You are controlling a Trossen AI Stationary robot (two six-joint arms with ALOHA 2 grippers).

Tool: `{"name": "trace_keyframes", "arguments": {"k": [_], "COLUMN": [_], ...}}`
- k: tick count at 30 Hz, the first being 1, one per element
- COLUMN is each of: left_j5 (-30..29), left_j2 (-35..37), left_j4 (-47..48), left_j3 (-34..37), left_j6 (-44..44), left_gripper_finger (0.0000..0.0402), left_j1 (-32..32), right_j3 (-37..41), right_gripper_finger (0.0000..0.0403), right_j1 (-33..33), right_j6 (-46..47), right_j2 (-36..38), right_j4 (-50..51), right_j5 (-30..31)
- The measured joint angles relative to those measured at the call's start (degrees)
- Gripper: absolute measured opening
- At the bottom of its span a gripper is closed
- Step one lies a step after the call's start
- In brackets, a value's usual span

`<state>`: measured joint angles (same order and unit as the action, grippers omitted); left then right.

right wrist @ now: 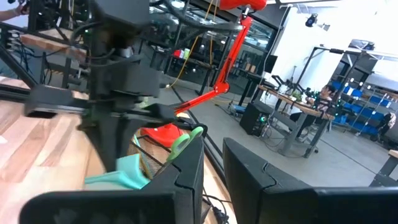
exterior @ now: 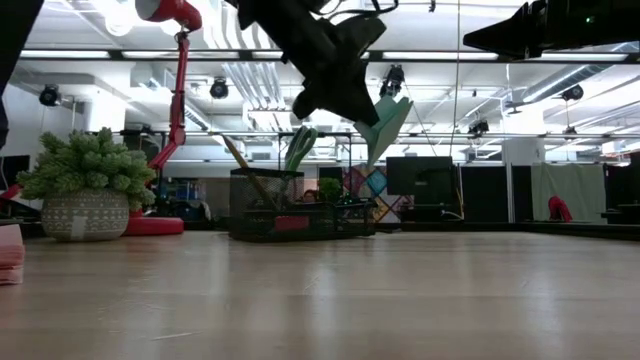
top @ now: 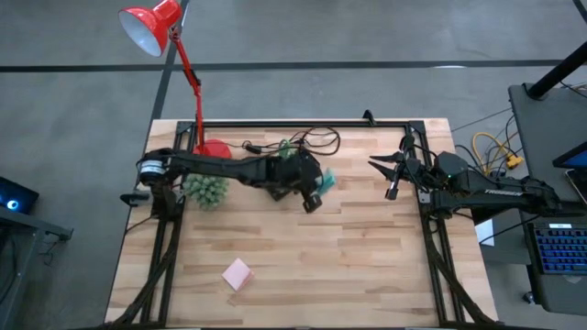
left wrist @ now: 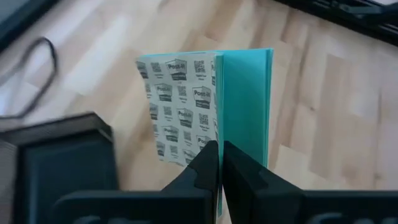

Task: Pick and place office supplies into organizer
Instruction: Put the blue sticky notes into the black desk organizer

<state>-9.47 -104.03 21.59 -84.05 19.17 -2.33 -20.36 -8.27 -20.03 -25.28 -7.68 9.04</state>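
Note:
My left gripper [left wrist: 221, 155] is shut on a teal sticky-note pad [left wrist: 245, 106] with a green-and-white patterned back [left wrist: 177, 106]. In the high view the pad [top: 326, 179] is just right of the black mesh organizer [exterior: 300, 205], which stands at the table's far middle. Green-handled scissors [exterior: 300, 148] and a pencil [exterior: 240, 160] stick up out of the organizer. A pink sticky-note pad [top: 238, 273] lies flat near the table's front edge. My right gripper [top: 390, 174] waits at the table's right side, a narrow gap between its fingers and nothing in it. My left gripper pinches the pad between its two fingers at the near edge [left wrist: 219, 138], where the patterned back meets the teal sheets. The fingers slant down from the table's left. The pad [exterior: 385, 125] hangs lifted clear, tilted, high above the table beside the organizer.
A potted green plant [top: 206, 191] stands left of the organizer under my left arm. A red desk lamp [top: 151, 27] rises from its base [top: 213, 147] at the far left. A black cable [top: 316, 139] lies behind the organizer. Bare wood spreads across the table's middle and front.

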Motion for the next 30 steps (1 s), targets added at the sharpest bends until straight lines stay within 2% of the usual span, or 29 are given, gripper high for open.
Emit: {"name": "trace_keyframes", "arguments": {"k": [11,25,30], "left_j5": [-4.9,-10.7,-11.1], "left_j2": [-0.1,-5.1,-5.4], "left_j4": [0.0,-1.3,-1.7], "left_j3": [0.0,0.7,0.6], "left_j6": [-4.8,-4.9,-4.8], "left_gripper_finger": [0.0000,0.0000,0.0000], "left_j1": [-4.9,-6.8,-6.9], "right_j3": [0.0,0.0,0.0], "right_gripper_finger": [0.0052,0.0052,0.0052], "right_j1": [0.0,0.0,0.0], "right_j6": [-0.1,-0.1,-0.1], "right_j2": [0.0,0.1,0.1], "right_j4": [0.0,0.2,0.3], "right_j5": [0.0,0.0,0.0]}}
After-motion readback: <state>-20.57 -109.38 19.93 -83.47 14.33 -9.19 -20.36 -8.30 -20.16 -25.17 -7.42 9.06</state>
